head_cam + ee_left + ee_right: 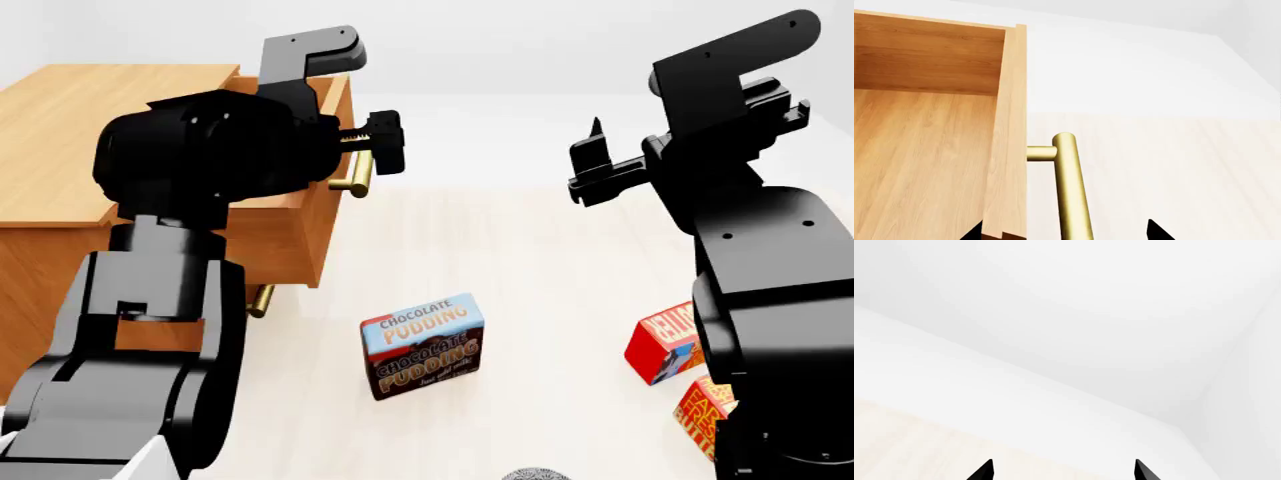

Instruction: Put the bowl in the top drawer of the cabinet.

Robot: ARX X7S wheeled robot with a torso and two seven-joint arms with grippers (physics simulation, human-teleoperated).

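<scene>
Left gripper: open, its two dark fingertips spread wide on either side of the brass handle; neither tip visibly touches the bar.
Left gripper, head view: held at the front of the top drawer, level with the handle.
Top drawer: pulled out from the cabinet; the left wrist view shows its bare wooden floor and front panel, with nothing lying in the part that shows.
Lower drawer handle: a short brass end showing beneath the top drawer, beside the left arm.
Cabinet: light-brown wood, standing on the pale floor at the left of the head view.
Right gripper: open, raised in free air well to the right of the cabinet, holding nothing; in the right wrist view its two fingertips stand apart against white wall and a strip of floor.
Bowl: only a speckled grey rim shows at the bottom edge of the head view, on the floor, well apart from the cabinet and from both grippers.
Pudding box: upright on the floor between the two arms, near the bowl.
Red boxes: two on the floor at the right, partly hidden behind the right arm.
</scene>
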